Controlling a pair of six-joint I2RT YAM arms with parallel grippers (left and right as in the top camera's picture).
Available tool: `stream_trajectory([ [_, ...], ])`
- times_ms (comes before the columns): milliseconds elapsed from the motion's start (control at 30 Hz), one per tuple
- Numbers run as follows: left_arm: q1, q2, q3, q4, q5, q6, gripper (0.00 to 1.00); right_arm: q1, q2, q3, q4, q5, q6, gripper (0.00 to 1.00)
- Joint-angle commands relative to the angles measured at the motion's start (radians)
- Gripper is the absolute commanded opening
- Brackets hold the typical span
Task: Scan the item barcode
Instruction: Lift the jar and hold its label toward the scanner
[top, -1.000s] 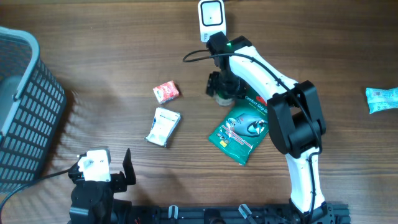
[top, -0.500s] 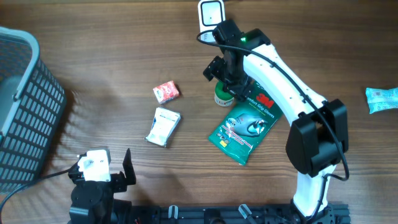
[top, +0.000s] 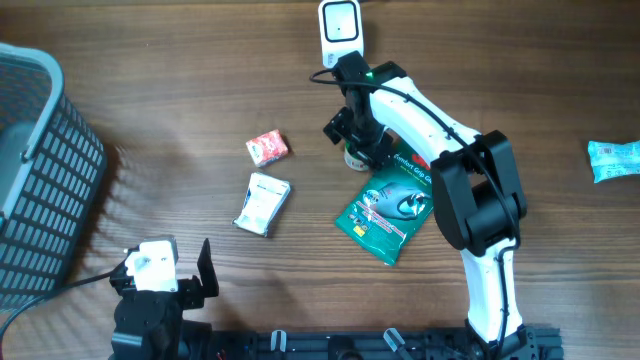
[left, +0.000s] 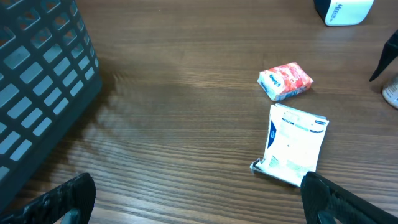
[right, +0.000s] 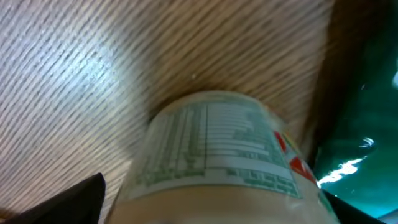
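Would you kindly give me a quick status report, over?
Left gripper open, holding nothing. Right gripper open, astride bottle. Scanner just beyond; green packet close beside.

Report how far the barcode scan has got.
Done: the right claw has reached the bottle, which is on the table near the scanner. In hand: that claw stands open astride the bottle, apparently not yet clamped. Left: grip, lift and turn the barcode toward the scanner. The left claw hangs open, away from the items.
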Motion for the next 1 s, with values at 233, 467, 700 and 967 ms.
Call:
stream_trajectory([
  [233, -0.005, -0.006, -0.001, 0.002, 0.009, -0.005, 1.0, -0.005, 0.067, 0.138, -0.229, -0.013, -0.182, 0.51],
  [467, -0.005, -0.006, -0.001, 0.002, 0.009, -0.005, 1.0, -0.001, 0.062, 0.361, -0.538, -0.496, -0.768, 0.52],
  [700, -0.005, -0.006, -0.001, 0.002, 0.009, -0.005, 1.0, 0.089, 0.025, 0.36, -0.536, -0.573, -0.846, 0.56],
  [967, -0.005, -0.006, -0.001, 0.002, 0.009, -0.005, 1.0, 0.289, -0.079, 0.36, -0.324, 0.395, -0.659, 0.53],
])
